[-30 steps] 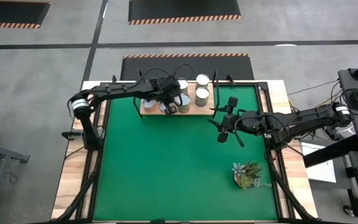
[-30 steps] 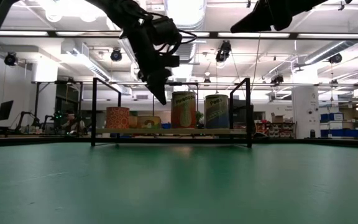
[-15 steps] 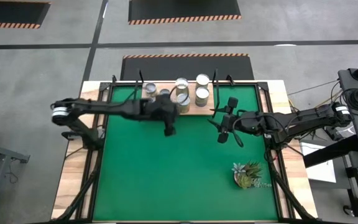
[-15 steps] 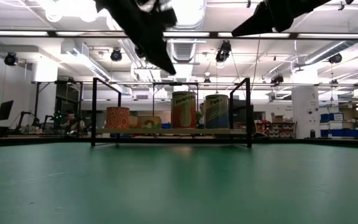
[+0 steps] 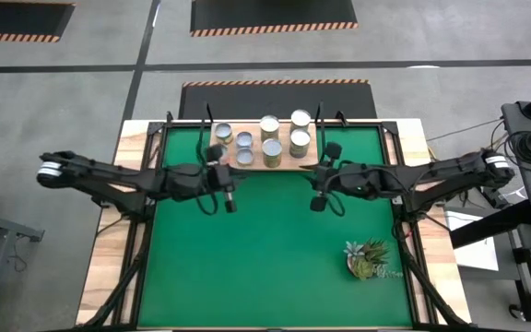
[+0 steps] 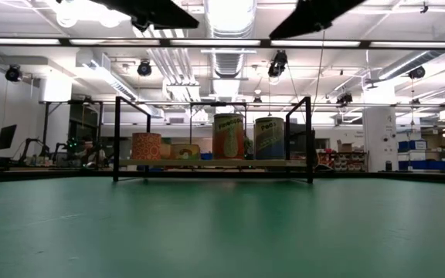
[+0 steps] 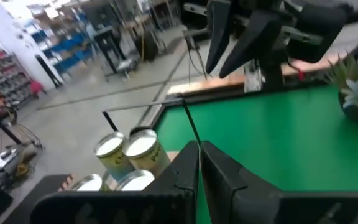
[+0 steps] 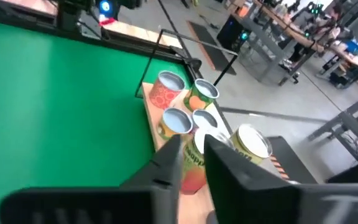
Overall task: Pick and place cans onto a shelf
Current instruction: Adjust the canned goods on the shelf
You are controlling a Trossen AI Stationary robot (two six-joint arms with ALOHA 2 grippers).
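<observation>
**Both grippers are hanging empty just in front of the shelf, and no can is lying loose**

Starting from your left gripper [image 5: 230,202]: it is hovering over the mat [image 5: 265,258] with its fingers pressed together and nothing between them. Moving outward from it toward the table's far edge, you are reaching the left end of the shelf [image 5: 258,167] almost at once; it is near, but not touching.

Your right gripper [image 5: 317,201] is hovering level with the left one, the two well apart. Its wrist view is showing the fingers standing only a narrow gap apart, again with nothing held. Outward from it, toward the far edge, the shelf's right end is lying just as near.

The cans [image 5: 272,149] are all standing upright on the board, long axes vertical, silver tops facing up, clustered in two loose rows. The shelf itself is running crosswise, parallel to the line between your two grippers, so neither arm is clearly the nearer one.

On the mat side of either gripper I am finding no can, only the plant [image 5: 367,258] off toward the near right. Judging from that, you are probably running out of things to fetch.
</observation>
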